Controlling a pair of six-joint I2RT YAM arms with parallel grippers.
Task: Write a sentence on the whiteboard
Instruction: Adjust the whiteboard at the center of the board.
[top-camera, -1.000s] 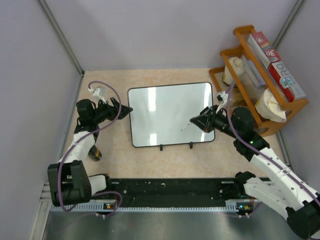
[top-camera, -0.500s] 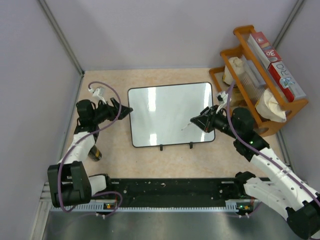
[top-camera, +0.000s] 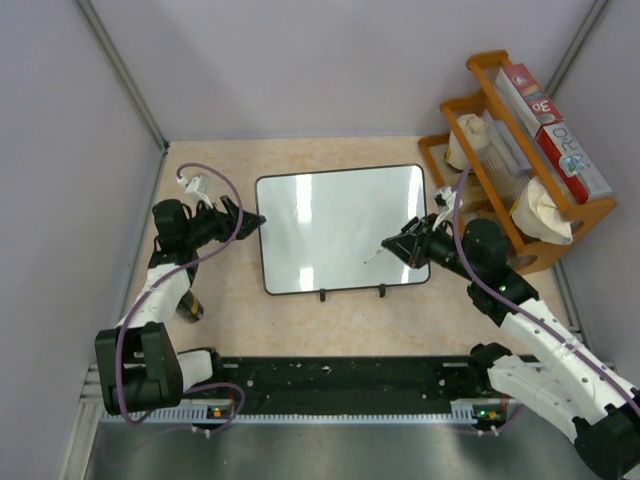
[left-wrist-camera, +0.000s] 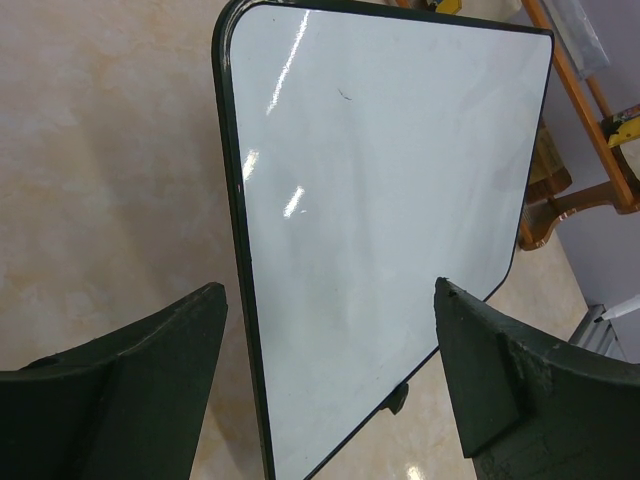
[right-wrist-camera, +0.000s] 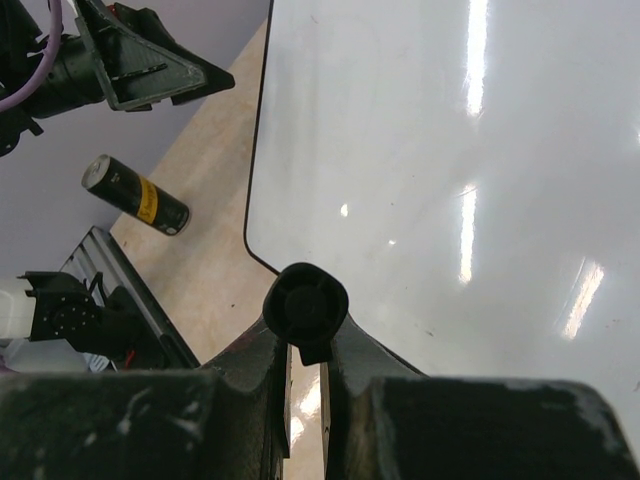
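The whiteboard (top-camera: 340, 225) lies flat on the table, its small black feet on the near long edge; it also shows in the left wrist view (left-wrist-camera: 390, 200) and the right wrist view (right-wrist-camera: 450, 150). Its surface is nearly blank, with only a tiny mark. My left gripper (top-camera: 255, 218) is open and empty at the board's left edge, its jaws well above the table. My right gripper (top-camera: 392, 243) is shut on a marker (top-camera: 372, 252) that points over the board's near right part. In the right wrist view (right-wrist-camera: 305, 350) the marker's black end (right-wrist-camera: 305, 305) faces the camera.
A black and yellow cylinder (top-camera: 190, 306) stands on the table left of the board, also in the right wrist view (right-wrist-camera: 135, 195). An orange wooden rack (top-camera: 520, 150) with boxes and white items stands at the right. A black strip (top-camera: 330, 378) runs along the near edge.
My right gripper with the marker has hardly moved. The left arm has not moved.
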